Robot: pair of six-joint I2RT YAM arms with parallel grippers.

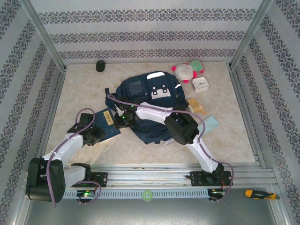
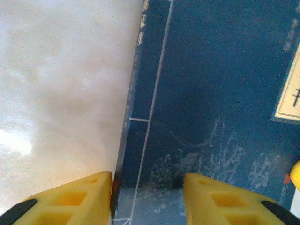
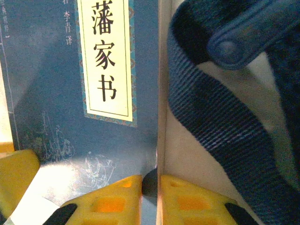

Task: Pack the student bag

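The right gripper clamped the book by its edge. The left gripper straddled the spine, jaws apart. The bag lay rightward.

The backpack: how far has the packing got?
Done: unclear, since the backpack's inside is hidden. In hand: the right jaws pinch the blue book's edge, and the left jaws straddle its spine. Left: the book, the plush toy and the white box all lie outside.
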